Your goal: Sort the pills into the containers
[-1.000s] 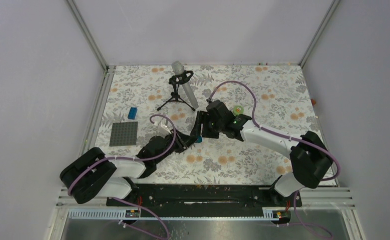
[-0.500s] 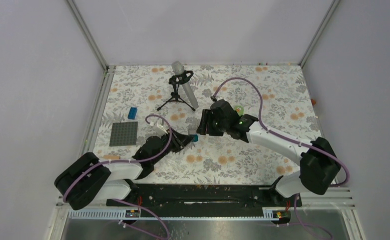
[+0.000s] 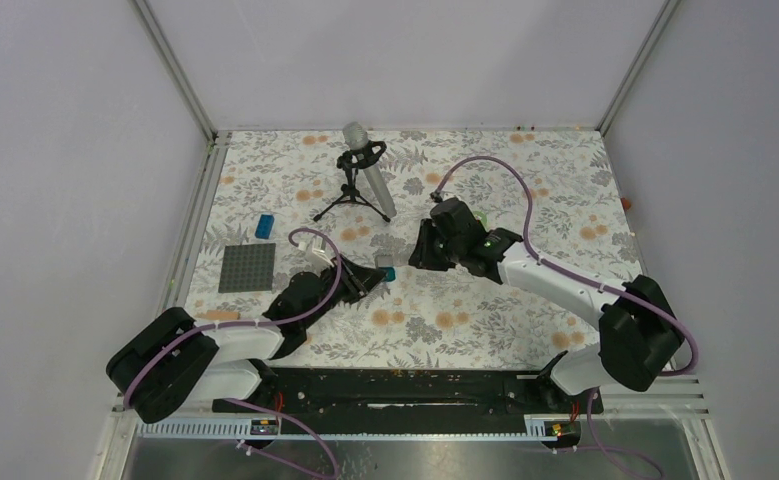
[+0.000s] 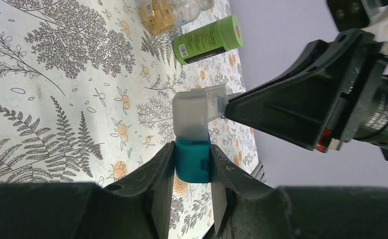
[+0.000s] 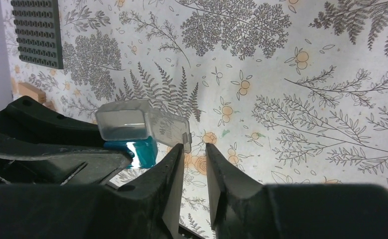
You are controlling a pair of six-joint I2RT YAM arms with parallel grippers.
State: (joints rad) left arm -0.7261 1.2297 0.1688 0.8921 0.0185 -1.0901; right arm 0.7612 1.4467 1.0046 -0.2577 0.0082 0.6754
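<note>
Squarely in grip of left hand (image 4: 192, 155), teal pill box (image 4: 192, 168), clear lid (image 4: 191, 117) just beside narrowly parted, empty right hand (image 5: 194, 148).

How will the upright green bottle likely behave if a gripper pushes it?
The green bottle stands tall on a narrow base, so a high push may tip it. Being round, it would probably roll afterwards. It looks plastic, likely light.

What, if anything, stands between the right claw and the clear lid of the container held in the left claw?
Nothing visible does. The right claw sits right at the tab of the clear lid, with only table behind. The left claw grips the teal base, away from the lid.
</note>
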